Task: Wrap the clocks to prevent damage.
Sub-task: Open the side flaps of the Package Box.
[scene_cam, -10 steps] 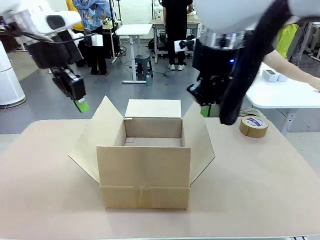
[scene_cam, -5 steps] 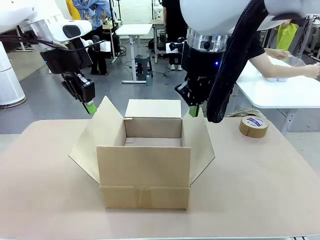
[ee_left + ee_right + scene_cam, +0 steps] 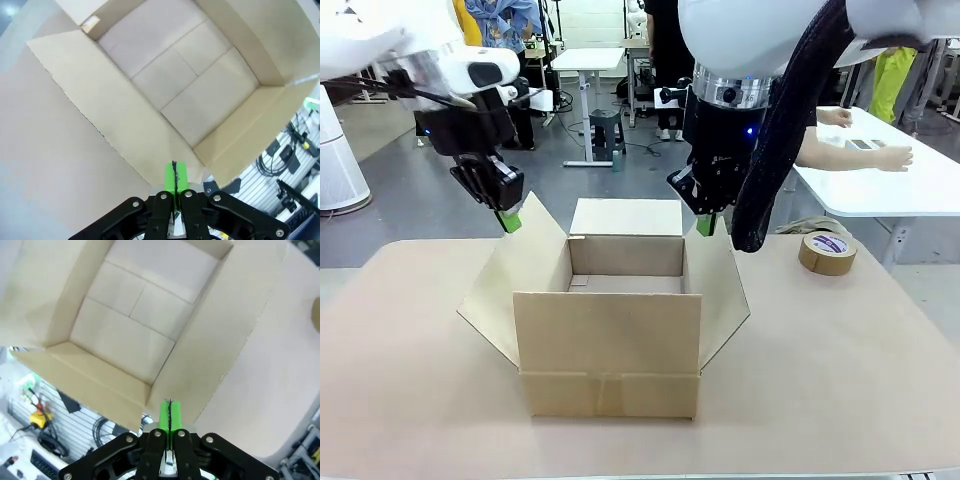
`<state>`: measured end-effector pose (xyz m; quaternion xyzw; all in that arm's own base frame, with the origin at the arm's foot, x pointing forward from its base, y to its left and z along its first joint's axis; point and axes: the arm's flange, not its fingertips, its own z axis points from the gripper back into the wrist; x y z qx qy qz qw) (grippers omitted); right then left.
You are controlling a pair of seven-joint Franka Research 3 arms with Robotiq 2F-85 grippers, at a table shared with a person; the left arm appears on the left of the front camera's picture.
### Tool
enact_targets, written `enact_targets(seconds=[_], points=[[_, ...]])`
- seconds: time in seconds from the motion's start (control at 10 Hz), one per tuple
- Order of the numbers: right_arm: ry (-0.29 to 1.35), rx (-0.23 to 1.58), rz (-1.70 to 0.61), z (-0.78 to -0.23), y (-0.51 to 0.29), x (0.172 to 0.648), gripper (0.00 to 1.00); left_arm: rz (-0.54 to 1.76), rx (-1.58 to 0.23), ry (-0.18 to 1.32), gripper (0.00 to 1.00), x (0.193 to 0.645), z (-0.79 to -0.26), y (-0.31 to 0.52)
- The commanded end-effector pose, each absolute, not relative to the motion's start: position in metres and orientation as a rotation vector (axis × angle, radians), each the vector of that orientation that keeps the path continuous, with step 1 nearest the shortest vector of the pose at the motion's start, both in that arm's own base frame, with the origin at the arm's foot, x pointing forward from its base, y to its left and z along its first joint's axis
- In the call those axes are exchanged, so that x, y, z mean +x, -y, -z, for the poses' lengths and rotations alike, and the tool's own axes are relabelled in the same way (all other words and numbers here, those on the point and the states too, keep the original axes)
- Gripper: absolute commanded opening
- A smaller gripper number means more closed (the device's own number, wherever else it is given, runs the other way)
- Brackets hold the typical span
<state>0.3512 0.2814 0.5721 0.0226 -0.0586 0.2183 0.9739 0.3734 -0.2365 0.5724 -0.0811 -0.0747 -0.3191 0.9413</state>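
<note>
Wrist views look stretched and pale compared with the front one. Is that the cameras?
Likely yes. Left wrist view: the wide lens splays the cardboard box outward, the table washes pale, the left gripper is sharp. Right wrist view: same splay and paleness. Front view: even light, soft shadow inside the box, no glare.

The box (image 3: pixel 608 345) hides most of its floor behind its near wall. The right arm (image 3: pixel 760 60), cut off by the top edge, covers the person (image 3: pixel 820 152) except a forearm and two hands.

The tan table (image 3: pixel 840 380) bears an open cardboard box (image 3: pixel 608 350); a brown tape roll (image 3: pixel 827 252) lies far right.
</note>
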Motion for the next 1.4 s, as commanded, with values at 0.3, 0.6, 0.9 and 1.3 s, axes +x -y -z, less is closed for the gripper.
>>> enact_targets(seconds=[0.3, 0.6, 0.9, 1.3], points=[[0.272, -0.103, -0.283, -0.516, -0.291, 0.364, 0.01, 0.444, 0.039, 0.135, 0.00, 0.400, -0.528, 0.260], [0.259, -0.126, -0.250, -0.490, -0.284, 0.373, 0.01, 0.403, 0.032, 0.092, 0.00, 0.424, -0.501, 0.252], [0.247, -0.144, -0.191, -0.471, -0.265, 0.383, 0.01, 0.328, 0.092, 0.094, 0.00, 0.442, -0.472, 0.239], [0.224, -0.110, -0.128, -0.441, -0.231, 0.395, 0.01, 0.277, 0.032, 0.097, 0.00, 0.457, -0.446, 0.213]])
